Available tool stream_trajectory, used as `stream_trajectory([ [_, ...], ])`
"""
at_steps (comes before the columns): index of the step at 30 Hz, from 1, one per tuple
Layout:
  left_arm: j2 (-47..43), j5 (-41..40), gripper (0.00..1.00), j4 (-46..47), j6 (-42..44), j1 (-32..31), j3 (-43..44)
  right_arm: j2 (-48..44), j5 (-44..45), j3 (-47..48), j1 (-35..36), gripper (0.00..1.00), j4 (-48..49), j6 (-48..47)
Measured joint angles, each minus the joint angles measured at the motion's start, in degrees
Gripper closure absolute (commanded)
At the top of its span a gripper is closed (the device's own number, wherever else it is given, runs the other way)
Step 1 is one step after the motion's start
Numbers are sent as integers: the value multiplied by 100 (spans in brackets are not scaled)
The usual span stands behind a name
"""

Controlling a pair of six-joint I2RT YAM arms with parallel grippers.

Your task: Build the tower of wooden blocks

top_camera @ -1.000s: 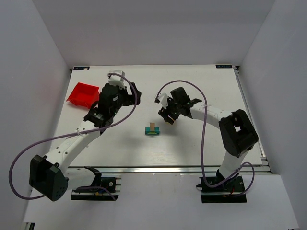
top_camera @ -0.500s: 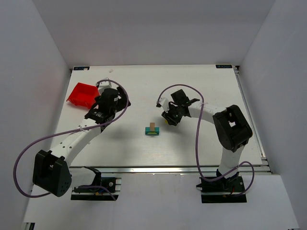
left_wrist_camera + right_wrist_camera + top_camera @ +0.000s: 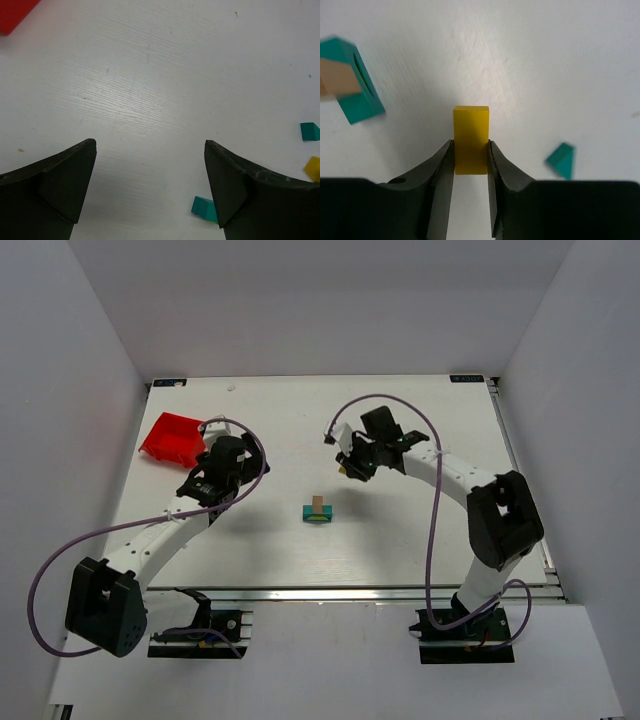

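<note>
The wood block tower (image 3: 318, 510) stands mid-table as a teal base with a tan block on top. It shows blurred at the left of the right wrist view (image 3: 353, 85). My right gripper (image 3: 347, 468) is behind and to the right of it, apart from it. In the wrist view that gripper (image 3: 471, 150) is shut on an upright yellow block (image 3: 471, 131). A loose teal wedge (image 3: 561, 159) lies on the table to its right. My left gripper (image 3: 200, 483) is left of the tower, and its jaws (image 3: 150, 150) stand wide open over bare table with nothing between them.
A red bin (image 3: 172, 435) sits at the back left, and its corner shows in the left wrist view (image 3: 15, 12). That view also shows a teal block (image 3: 202, 206) by the right finger, plus another teal piece (image 3: 310, 131) and a yellow piece (image 3: 313, 167) at the right edge.
My right gripper has shut on the yellow block and lifted it. The left arm has pulled back to the left, its gripper still open.
</note>
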Motion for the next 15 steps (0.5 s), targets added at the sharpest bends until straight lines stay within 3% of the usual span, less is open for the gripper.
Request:
stream_trajectory([
  [10, -11, -13, 2, 2, 7, 0, -28, -164, -675, 2179, 367, 79, -850, -431],
  [15, -57, -92, 2, 0, 28, 0, -28, -37, -608, 2371, 776, 79, -1432, -527],
])
